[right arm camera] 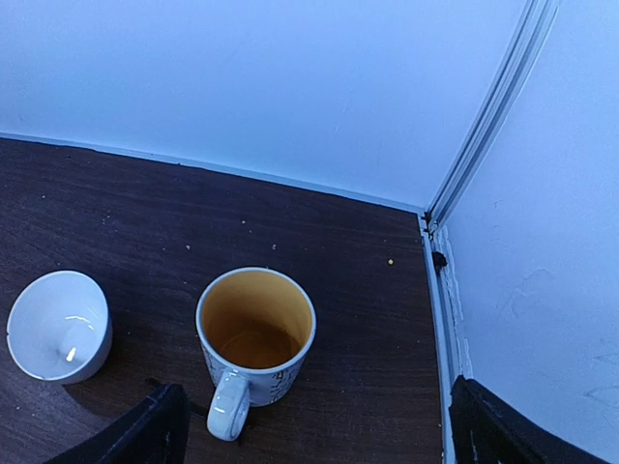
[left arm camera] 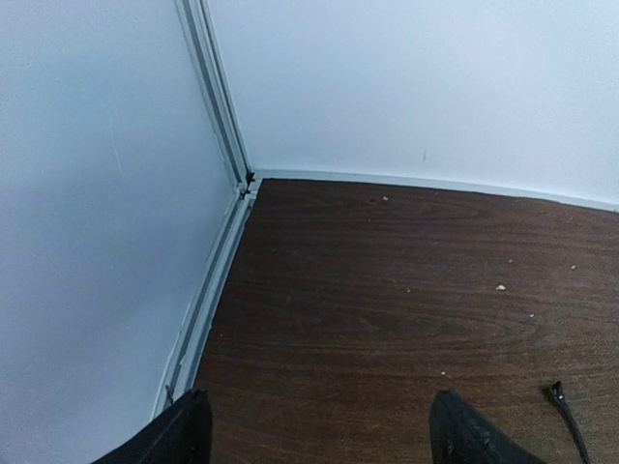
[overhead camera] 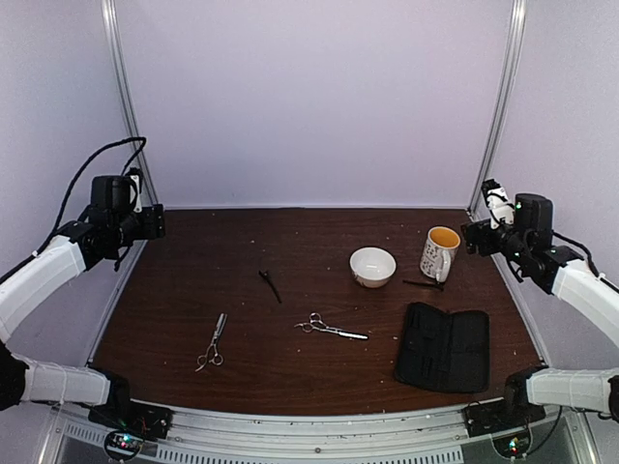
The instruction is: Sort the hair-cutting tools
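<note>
Faintly, mug point(right arm camera: 255, 338) lettering unreadable, left tool point(left arm camera: 321, 396) spread

Left arm point(overhead camera: 44, 275): white shells, black joints, black wrist block.
Right arm point(overhead camera: 585, 285): matching white shells, black wrist block.
Cable point(overhead camera: 92, 159): black, looping above left arm.
Left base point(overhead camera: 121, 416): black mount.

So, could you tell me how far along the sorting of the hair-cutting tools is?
Nothing looks sorted yet: the left scissors, the middle scissors, the centre stick and the right stick beside the mug all lie loose on the table. Nothing is in hand; the left gripper and right gripper are open and empty at the back corners. All four tools remain to be sorted.
</note>
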{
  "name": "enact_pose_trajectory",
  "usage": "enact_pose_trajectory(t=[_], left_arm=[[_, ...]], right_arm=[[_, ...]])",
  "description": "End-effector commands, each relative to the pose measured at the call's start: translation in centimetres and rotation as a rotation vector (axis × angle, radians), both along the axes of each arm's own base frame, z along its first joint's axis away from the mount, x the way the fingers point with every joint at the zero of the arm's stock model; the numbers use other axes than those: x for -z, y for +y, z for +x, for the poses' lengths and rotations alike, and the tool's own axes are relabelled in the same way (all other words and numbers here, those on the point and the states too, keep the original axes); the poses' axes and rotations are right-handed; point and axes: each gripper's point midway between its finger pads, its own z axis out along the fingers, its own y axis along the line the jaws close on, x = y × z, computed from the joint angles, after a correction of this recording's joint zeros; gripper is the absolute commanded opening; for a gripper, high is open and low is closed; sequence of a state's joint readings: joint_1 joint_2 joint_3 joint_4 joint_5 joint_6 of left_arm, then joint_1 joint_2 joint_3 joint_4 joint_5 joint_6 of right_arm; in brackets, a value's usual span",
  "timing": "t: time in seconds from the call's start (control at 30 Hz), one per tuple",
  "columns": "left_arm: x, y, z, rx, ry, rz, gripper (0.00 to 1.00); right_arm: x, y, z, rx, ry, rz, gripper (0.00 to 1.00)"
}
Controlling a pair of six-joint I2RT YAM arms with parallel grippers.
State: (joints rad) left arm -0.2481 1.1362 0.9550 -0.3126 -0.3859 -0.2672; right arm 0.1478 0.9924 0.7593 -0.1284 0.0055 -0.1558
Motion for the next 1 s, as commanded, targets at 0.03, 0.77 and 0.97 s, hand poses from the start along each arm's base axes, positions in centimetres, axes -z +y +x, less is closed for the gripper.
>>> enact_pose_trajectory(t=[0.03, 0.77, 0.97], left_arm=[[-3.6, -2.6, 0.3, 0.209, -0.157, -0.115, 0.78], [-1.7, -32.4, -4.5, 1.058, 0.052, -0.065, 0.75], [-1.9, -29.3, -2.9, 0.901, 0.049, 0.102, 0.79]], right_arm=[[-0.6, -0.6, 0.2, 0.006, -0.088, 0.006, 0.98], [8.1, 5.1, -15.9, -0.872, 0.389, -0.473, 0.76], [12.6, 5.1, -17.2, -0.964, 0.513, -0.581, 0.67]])
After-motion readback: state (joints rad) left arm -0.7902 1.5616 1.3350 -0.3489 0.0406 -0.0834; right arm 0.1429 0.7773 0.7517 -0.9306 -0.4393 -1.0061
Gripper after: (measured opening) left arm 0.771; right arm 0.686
